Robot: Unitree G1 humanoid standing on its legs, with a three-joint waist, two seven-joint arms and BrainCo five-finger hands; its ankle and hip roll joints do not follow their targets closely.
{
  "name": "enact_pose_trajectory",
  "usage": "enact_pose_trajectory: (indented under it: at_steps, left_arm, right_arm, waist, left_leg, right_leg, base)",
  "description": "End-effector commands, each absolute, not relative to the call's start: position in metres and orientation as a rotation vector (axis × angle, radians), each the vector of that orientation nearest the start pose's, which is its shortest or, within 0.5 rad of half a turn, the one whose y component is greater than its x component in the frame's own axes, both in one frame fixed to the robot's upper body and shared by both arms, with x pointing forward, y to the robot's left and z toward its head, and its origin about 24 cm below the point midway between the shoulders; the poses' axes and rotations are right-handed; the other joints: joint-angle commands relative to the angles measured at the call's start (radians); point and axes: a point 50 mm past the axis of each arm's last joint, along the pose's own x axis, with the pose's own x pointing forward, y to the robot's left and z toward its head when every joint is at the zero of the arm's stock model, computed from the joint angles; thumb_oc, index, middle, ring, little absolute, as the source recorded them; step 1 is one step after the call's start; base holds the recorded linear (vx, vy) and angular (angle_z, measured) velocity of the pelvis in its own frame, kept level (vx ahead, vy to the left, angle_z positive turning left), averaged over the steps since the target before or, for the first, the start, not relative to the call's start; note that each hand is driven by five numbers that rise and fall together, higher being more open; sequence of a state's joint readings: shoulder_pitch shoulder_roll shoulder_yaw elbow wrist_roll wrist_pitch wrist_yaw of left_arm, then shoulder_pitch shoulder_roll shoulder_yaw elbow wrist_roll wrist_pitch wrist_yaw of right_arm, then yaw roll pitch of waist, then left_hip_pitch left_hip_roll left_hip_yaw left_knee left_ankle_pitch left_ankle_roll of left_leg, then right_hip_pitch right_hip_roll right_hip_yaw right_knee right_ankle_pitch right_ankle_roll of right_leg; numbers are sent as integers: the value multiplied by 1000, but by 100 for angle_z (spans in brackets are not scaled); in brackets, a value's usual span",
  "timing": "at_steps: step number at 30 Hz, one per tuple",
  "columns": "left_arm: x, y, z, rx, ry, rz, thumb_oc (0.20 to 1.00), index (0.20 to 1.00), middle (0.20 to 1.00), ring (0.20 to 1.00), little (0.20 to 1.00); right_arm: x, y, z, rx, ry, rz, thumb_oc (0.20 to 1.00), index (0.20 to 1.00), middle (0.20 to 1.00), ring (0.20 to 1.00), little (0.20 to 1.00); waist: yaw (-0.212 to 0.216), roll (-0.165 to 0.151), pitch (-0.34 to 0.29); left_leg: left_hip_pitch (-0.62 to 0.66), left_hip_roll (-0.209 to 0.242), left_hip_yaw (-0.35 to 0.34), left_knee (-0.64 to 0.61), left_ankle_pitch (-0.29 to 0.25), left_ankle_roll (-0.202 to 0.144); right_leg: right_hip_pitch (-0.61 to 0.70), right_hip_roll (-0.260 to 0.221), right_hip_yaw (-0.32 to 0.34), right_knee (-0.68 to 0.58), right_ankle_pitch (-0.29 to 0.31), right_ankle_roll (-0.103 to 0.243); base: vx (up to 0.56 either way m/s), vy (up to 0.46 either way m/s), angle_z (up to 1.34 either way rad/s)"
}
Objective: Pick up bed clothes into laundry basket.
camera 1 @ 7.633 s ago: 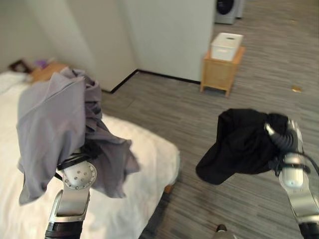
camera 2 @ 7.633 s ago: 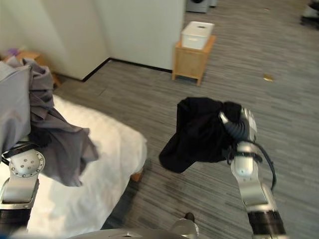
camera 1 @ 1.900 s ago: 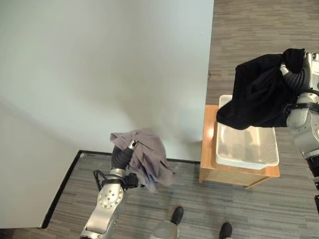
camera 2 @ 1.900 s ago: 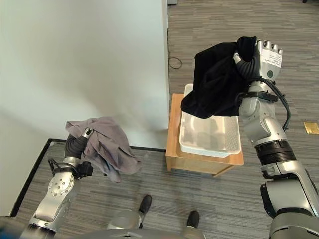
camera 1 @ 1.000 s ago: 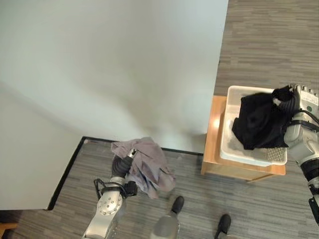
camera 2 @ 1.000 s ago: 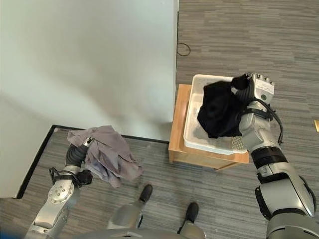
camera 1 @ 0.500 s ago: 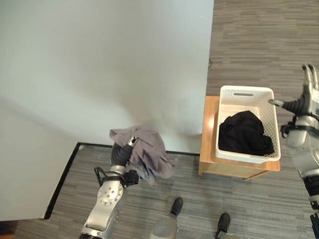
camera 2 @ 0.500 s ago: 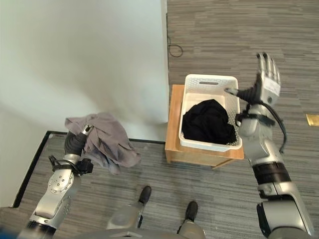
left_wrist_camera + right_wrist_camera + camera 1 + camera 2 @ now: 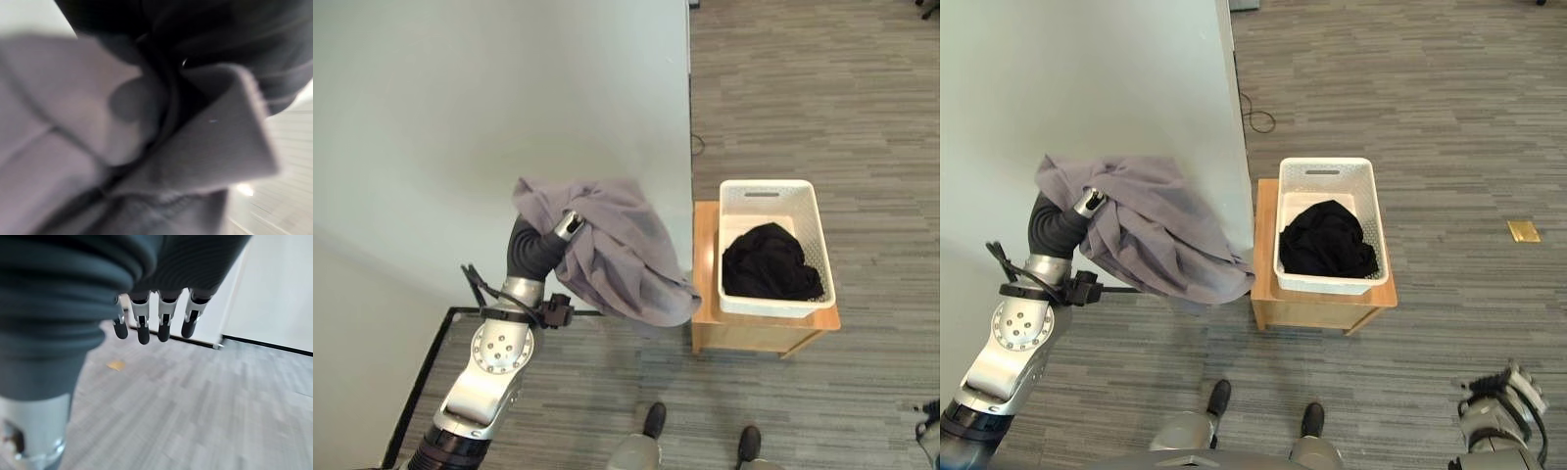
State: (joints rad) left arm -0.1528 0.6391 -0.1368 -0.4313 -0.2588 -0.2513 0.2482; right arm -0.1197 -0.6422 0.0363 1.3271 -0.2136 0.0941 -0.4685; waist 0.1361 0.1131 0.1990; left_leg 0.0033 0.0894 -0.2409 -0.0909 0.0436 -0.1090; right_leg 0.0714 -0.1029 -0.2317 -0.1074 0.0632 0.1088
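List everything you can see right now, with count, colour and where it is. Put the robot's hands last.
Basket: one, white, on the small table, right of the wall's corner.
Black garment: one, lying inside the basket.
Grey garment: one, draped over the left hand, hanging in the air left of the table.
Small table: one, light wood, on the floor against the wall's corner.
Scrap: one, yellowish, on the floor to the right of the table.
Wall: one, pale, on the left.
Floor: grey striped planks.
Left hand: raised, wrapped in the grey garment.
Right hand: low at the robot's right side, fingers relaxed, holding nothing.
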Motion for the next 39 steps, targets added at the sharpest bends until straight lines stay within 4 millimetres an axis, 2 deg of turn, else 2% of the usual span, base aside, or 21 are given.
enact_pose_trajectory:
  at_steps: [1, 4, 5, 8, 11, 12, 14, 16, 17, 18, 19, 21, 22, 24, 25, 26, 28, 30, 32, 34, 39]
  left_arm:
    - [227, 157, 246, 223, -1038, -210, 200, 200, 200, 200, 200]
    - [235, 140, 263, 224, -1111, -244, 200, 200, 200, 200, 200]
    - [241, 126, 271, 227, -1139, -265, 200, 200, 200, 200, 200]
    - [251, 103, 279, 289, -1179, -292, 200, 200, 200, 200, 200]
    - [260, 91, 284, 355, -1196, -292, 200, 200, 200, 200, 200]
    - [272, 80, 290, 433, -1200, -273, 200, 200, 200, 200, 200]
    - [287, 72, 289, 522, -1165, -270, 200, 200, 200, 200, 200]
    - [301, 71, 291, 612, -1143, -238, 200, 200, 200, 200, 200]
    - [301, 70, 292, 614, -1144, -239, 200, 200, 200, 200, 200]
    - [313, 69, 293, 742, -1128, -214, 200, 200, 200, 200, 200]
    - [318, 68, 296, 806, -1133, -206, 200, 200, 200, 200, 200]
    - [322, 66, 302, 866, -1149, -186, 200, 200, 200, 200, 200]
    - [325, 67, 307, 911, -1162, -154, 200, 200, 200, 200, 200]
    - [328, 61, 325, 1046, -1229, -104, 200, 200, 200, 200, 200]
    - [329, 54, 331, 1097, -1254, -89, 200, 200, 200, 200, 200]
    - [330, 37, 337, 1176, -1298, -103, 200, 200, 200, 200, 200]
    - [330, 26, 339, 1183, -1311, -109, 200, 200, 200, 200, 200]
    - [339, 10, 331, 1244, -1271, -135, 200, 200, 200, 200, 200]
    - [340, 8, 331, 1251, -1268, -141, 200, 200, 200, 200, 200]
    - [342, 9, 332, 1271, -1263, -134, 200, 200, 200, 200, 200]
    - [347, 14, 334, 1363, -1253, -110, 200, 200, 200, 200, 200]
  right_arm:
    - [114, -397, -71, -969, 1103, -668, 1000, 1000, 1000, 1000, 1000]
    - [103, -379, -89, -924, 1147, -614, 1000, 1000, 1000, 1000, 1000]
    - [100, -367, -98, -916, 1160, -567, 1000, 1000, 1000, 1000, 1000]
    - [95, -349, -111, -901, 1185, -495, 1000, 1000, 1000, 1000, 1000]
    - [92, -338, -119, -875, 1208, -459, 1000, 1000, 1000, 1000, 1000]
    - [94, -326, -125, -860, 1219, -410, 1000, 1000, 1000, 1000, 1000]
    - [98, -318, -128, -862, 1217, -370, 1000, 1000, 1000, 1000, 1000]
    - [105, -311, -130, -852, 1199, -345, 1000, 1000, 1000, 1000, 1000]
    - [105, -310, -130, -849, 1198, -345, 1000, 1000, 1000, 1000, 1000]
    - [110, -303, -132, -896, 1183, -274, 1000, 1000, 1000, 1000, 1000]
    - [112, -299, -134, -936, 1178, -223, 1000, 1000, 1000, 1000, 1000]
    - [115, -294, -135, -969, 1169, -176, 1000, 1000, 1000, 1000, 1000]
    - [122, -290, -134, -995, 1152, -147, 1000, 1000, 1000, 1000, 1000]
    - [133, -287, -132, -1034, 1111, -101, 1000, 1000, 1000, 1000, 1000]
    - [142, -288, -128, -1046, 1082, -103, 1000, 1000, 1000, 1000, 1000]
    - [152, -285, -125, -1018, 1043, -102, 1000, 1000, 1000, 1000, 1000]
    - [153, -285, -125, -995, 1038, -121, 1000, 1000, 1000, 1000, 1000]
    - [149, -280, -129, -944, 1050, -133, 1000, 1000, 1000, 1000, 1000]
    - [147, -279, -130, -933, 1053, -133, 1000, 1000, 1000, 1000, 1000]
    - [146, -294, -124, -924, 1066, -190, 1000, 1000, 1000, 1000, 1000]
    - [155, -293, -121, -902, 1035, -187, 1000, 1000, 1000, 1000, 1000]
  waist:
    - [-9, -19, -79]
    - [-26, -15, -82]
    - [-44, -11, -84]
    - [-67, -6, -74]
    - [-85, -8, -61]
    - [-103, -13, -44]
    - [-114, -17, -38]
    - [-99, -28, -35]
    - [-98, -32, -36]
    - [-77, -34, -37]
    - [-69, -31, -38]
    - [-58, -29, -42]
    - [-44, -26, -39]
    - [-20, -25, -36]
    - [-14, -24, -25]
    - [-28, -12, -31]
    - [-31, -9, -34]
    - [-56, -23, -55]
    - [-60, -29, -59]
    - [-62, -43, -61]
    - [-61, -58, -63]
  left_leg:
    - [-48, 96, 103, 4, 36, -67]
    - [-40, 106, 111, 4, 44, -72]
    - [-35, 114, 118, 4, 55, -73]
    - [-32, 131, 135, 12, 77, -79]
    - [-36, 144, 151, 42, 84, -80]
    - [-56, 135, 145, 111, 62, -66]
    - [-69, 114, 132, 149, 35, -51]
    - [-98, 20, 73, 155, -36, -13]
    - [-101, 16, 74, 161, -43, -9]
    - [-119, -87, -12, 130, -76, 17]
    - [-123, -117, -46, 101, -74, 27]
    - [-123, -135, -77, 57, -58, 38]
    - [-147, -161, -106, 38, -24, 44]
    - [-198, -225, -160, 11, -18, 59]
    - [-228, -238, -164, 11, -5, 57]
    - [-218, -213, -138, 4, 6, 56]
    - [-207, -196, -132, 4, 31, 52]
    - [-179, -180, -128, 4, 38, 42]
    - [-168, -175, -126, 4, 36, 42]
    - [-150, -168, -119, 4, 31, 45]
    - [-138, -164, -104, 4, 19, 57]
  right_leg:
    - [54, -6, -23, 20, -135, -6]
    - [58, -3, -20, 20, -137, -7]
    - [58, -2, -15, 20, -137, -8]
    - [61, -2, -11, 20, -138, -11]
    - [59, -3, -7, 20, -133, -12]
    - [51, -5, 9, 20, -120, -14]
    - [37, -8, 28, 20, -110, -10]
    - [10, -9, 57, 20, -97, -9]
    - [9, -13, 58, 20, -100, -7]
    - [-21, 8, 105, 20, -80, -3]
    - [-32, 21, 129, 20, -77, -2]
    - [-43, 36, 154, 20, -75, -2]
    - [-56, 47, 174, 20, -62, -2]
    - [-61, 80, 216, 20, -83, -14]
    - [-58, 94, 235, 20, -93, -17]
    - [-56, 108, 236, 20, -100, -14]
    - [-53, 112, 233, 20, -103, -17]
    - [-46, 110, 218, 20, -113, -24]
    - [-40, 109, 217, 20, -116, -26]
    - [-24, 109, 219, 20, -124, -26]
    - [-18, 99, 228, 20, -125, -21]
  base:
    - [0, 0, 0]
    - [3, -30, 10]
    - [5, -29, 5]
    - [9, -15, -9]
    - [-13, -23, -12]
    - [-3, -54, -12]
    - [7, -44, -25]
    - [3, -36, -44]
    - [48, -75, -63]
    - [91, -60, -49]
    - [87, -68, -76]
    - [69, 6, -73]
    - [101, 6, -80]
    - [77, -20, -104]
    - [43, 40, -80]
    - [32, 54, -50]
    - [27, 81, 2]
    - [136, 106, -2]
    - [118, 33, 4]
    - [118, 12, 2]
    - [63, 52, -6]
